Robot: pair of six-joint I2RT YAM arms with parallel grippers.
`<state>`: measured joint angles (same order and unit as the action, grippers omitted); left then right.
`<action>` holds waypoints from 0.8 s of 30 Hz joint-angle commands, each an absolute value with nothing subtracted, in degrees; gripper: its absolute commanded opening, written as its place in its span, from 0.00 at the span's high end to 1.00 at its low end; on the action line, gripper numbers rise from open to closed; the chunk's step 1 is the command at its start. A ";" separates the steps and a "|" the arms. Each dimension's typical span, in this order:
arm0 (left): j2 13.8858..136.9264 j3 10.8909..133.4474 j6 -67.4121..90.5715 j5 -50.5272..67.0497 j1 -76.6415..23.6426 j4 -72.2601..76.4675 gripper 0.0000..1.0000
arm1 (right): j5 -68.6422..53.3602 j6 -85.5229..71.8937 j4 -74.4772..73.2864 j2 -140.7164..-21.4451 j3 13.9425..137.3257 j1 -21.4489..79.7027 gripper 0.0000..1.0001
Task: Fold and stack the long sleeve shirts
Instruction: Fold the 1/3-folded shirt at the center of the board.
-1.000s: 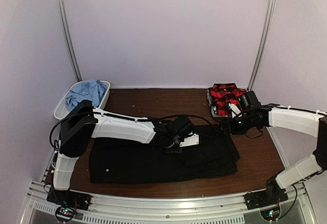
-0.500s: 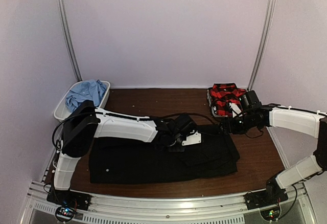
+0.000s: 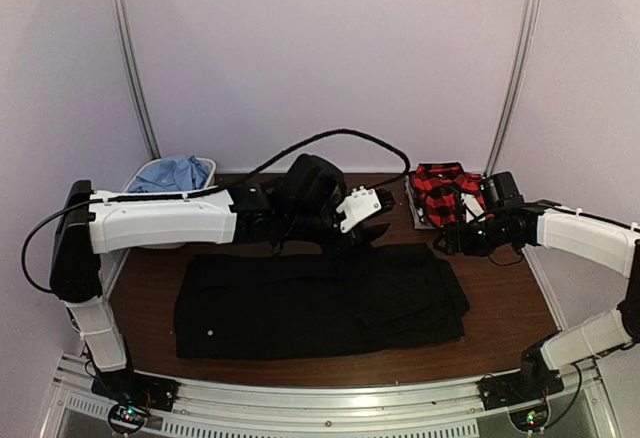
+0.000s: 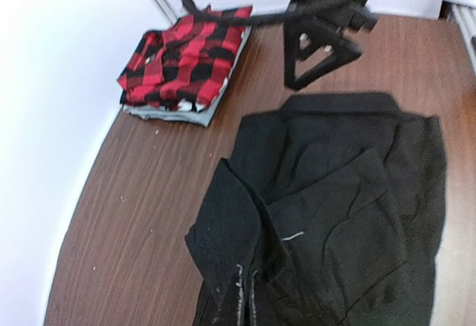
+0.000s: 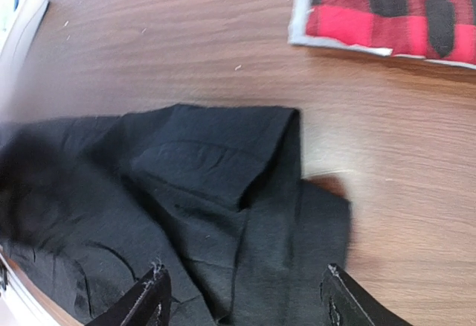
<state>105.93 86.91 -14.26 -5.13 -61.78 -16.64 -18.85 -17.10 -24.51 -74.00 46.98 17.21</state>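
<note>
Crosswise on the table [image 3: 500, 298], we find the black shirt [image 3: 320, 303] lying left-to-right — left gripper [image 3: 375, 226] pinching its far edge, right gripper [image 5: 244, 270] agape, empty, over its right end.

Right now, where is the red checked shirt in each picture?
Top view: the folded red-and-black plaid cloth shirt lies far right, near the back.
Left wrist view: it sits upper left.
Right wrist view: top right corner.
Shared landmark: the spread black cloth shirt, beside it in all three.

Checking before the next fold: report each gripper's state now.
Left gripper: closed, pinching a fold of the black shirt.
Right gripper: open, holding nothing, above the black shirt.
</note>
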 commanded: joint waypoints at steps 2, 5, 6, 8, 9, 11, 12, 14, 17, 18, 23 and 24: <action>99.40 88.13 -6.47 8.16 -64.73 -15.08 1.00 | -15.01 -17.93 -26.12 -71.18 50.70 13.83 0.30; 97.14 88.77 -7.29 10.59 -69.97 -15.88 1.00 | -15.13 -17.85 -26.19 -70.46 52.48 12.05 0.30; 96.64 89.14 -7.37 11.56 -71.35 -16.38 1.00 | -15.28 -17.70 -26.39 -70.61 53.14 11.82 0.30; 95.64 89.93 -7.22 13.79 -73.68 -17.13 1.00 | -15.46 -17.37 -26.81 -71.26 54.22 11.63 0.30; 95.16 90.22 -7.02 15.09 -74.58 -17.41 1.00 | -15.59 -17.26 -26.88 -71.68 54.57 11.60 0.29; 93.96 90.47 -6.63 16.94 -76.26 -17.55 1.00 | -15.76 -16.99 -26.91 -72.45 54.84 11.60 0.30; 93.42 90.63 -6.50 17.86 -77.09 -17.61 1.00 | -15.86 -16.91 -26.83 -72.88 54.84 11.60 0.30; 92.54 91.10 -6.25 20.53 -78.55 -17.79 1.00 | -16.22 -16.96 -26.39 -73.54 54.49 11.52 0.30; 91.71 92.78 -6.41 23.45 -80.67 -18.62 1.00 | -17.34 -16.96 -25.57 -74.72 53.68 11.49 0.30; 91.56 93.42 -6.50 23.96 -81.25 -19.07 1.00 | -17.61 -17.01 -25.38 -75.13 53.50 11.51 0.30; 91.23 95.96 -7.67 23.63 -83.96 -21.56 1.00 | -17.91 -17.01 -24.62 -76.42 52.78 11.50 0.30; 91.21 96.35 -7.72 23.61 -84.42 -22.13 1.00 | -17.80 -16.97 -24.53 -76.65 52.74 11.50 0.30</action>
<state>93.06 93.60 -7.14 21.67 -82.56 -20.82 -17.23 -17.12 -25.85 -75.81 53.34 11.84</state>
